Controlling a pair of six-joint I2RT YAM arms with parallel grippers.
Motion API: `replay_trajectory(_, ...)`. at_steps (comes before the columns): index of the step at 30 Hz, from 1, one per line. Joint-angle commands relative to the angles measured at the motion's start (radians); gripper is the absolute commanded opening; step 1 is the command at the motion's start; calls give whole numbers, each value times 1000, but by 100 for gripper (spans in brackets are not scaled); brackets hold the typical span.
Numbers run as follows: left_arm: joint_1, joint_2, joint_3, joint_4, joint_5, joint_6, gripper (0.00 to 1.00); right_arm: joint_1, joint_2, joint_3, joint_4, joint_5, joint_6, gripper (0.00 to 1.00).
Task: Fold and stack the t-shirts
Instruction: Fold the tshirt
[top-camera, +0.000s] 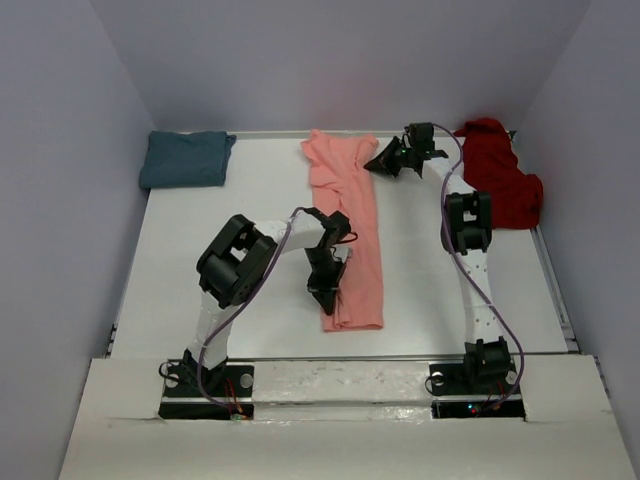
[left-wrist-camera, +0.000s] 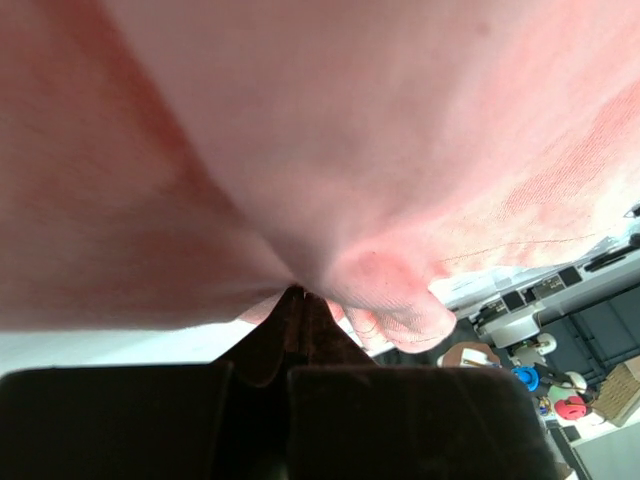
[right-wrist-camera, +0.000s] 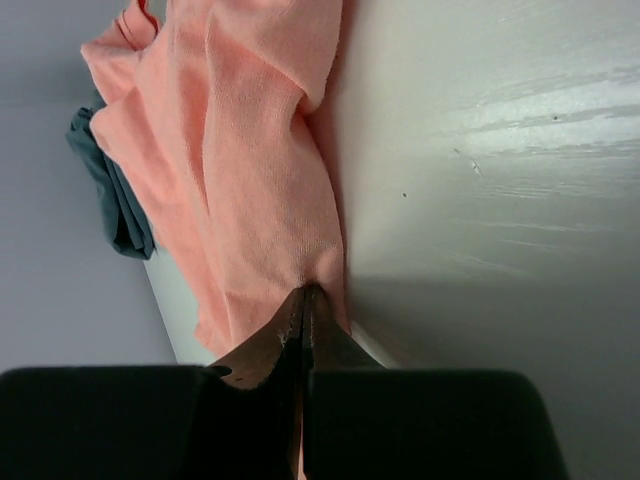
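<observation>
The salmon-pink t-shirt (top-camera: 350, 230) lies as a long narrow strip running from the back of the table toward the front. My left gripper (top-camera: 326, 290) is shut on its left edge near the front end, and pink cloth (left-wrist-camera: 330, 150) fills the left wrist view above the closed jaws (left-wrist-camera: 296, 296). My right gripper (top-camera: 386, 162) is shut on the shirt's right edge near the far end (right-wrist-camera: 308, 292), with the fabric (right-wrist-camera: 250, 180) bunched at the tips. The teal t-shirt (top-camera: 186, 158) lies folded at the back left. The dark red t-shirt (top-camera: 500, 180) is crumpled at the back right.
Grey walls enclose the white table (top-camera: 200, 250) on the left, back and right. A corner of the teal shirt (right-wrist-camera: 110, 195) shows beyond the pink one in the right wrist view. Both arm bases (top-camera: 340, 385) sit on the near edge.
</observation>
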Motion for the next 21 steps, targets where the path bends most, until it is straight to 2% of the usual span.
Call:
replay_trajectory(1, -14, -7, 0, -22, 14, 9, 0, 3, 32, 76, 7, 14, 4, 0)
replay_trajectory(11, -14, -56, -86, -19, 3, 11, 0, -6, 53, 91, 93, 28, 18, 0)
replay_trajectory(21, -14, -79, -143, -4, 9, 0, 0, -71, 56, 107, 122, 34, 24, 0)
